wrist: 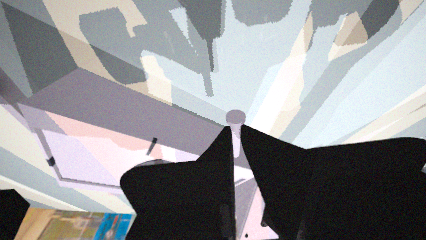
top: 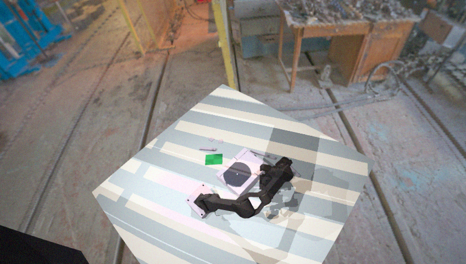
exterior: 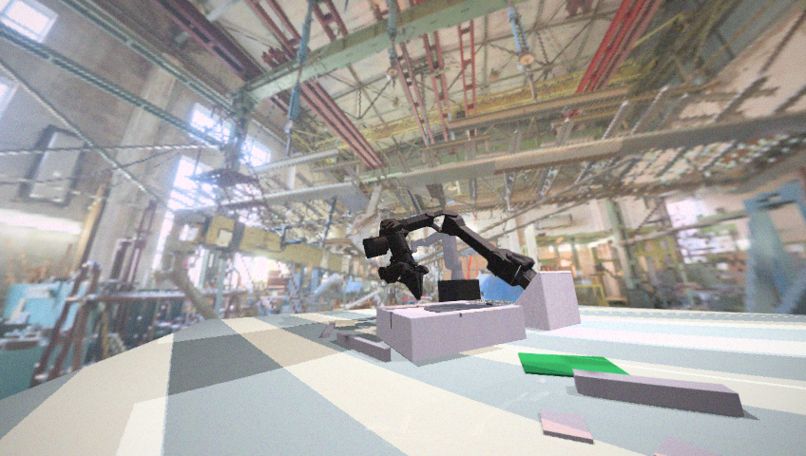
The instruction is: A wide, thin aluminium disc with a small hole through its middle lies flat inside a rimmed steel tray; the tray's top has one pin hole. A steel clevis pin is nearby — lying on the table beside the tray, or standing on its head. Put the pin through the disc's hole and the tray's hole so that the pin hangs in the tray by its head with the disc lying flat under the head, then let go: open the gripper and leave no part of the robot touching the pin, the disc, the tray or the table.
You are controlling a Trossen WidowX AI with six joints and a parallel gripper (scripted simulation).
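Observation:
The gripper is shut on the steel clevis pin. The pin's round head shows beyond the fingertips in the wrist view, with part of its shank between them; the rest is hidden by the fingers. In the exterior view the fingertips are just above the level of the tray's top, near its edge. The rimmed steel tray stands on the table. The dark aluminium disc lies flat inside it, with a tiny light dot at its middle. The tray's pin hole cannot be made out.
A grey bar lies close beside the tray, and another bar lies beyond the gripper. A green plate, a third bar and small flat squares lie on the tray's other side.

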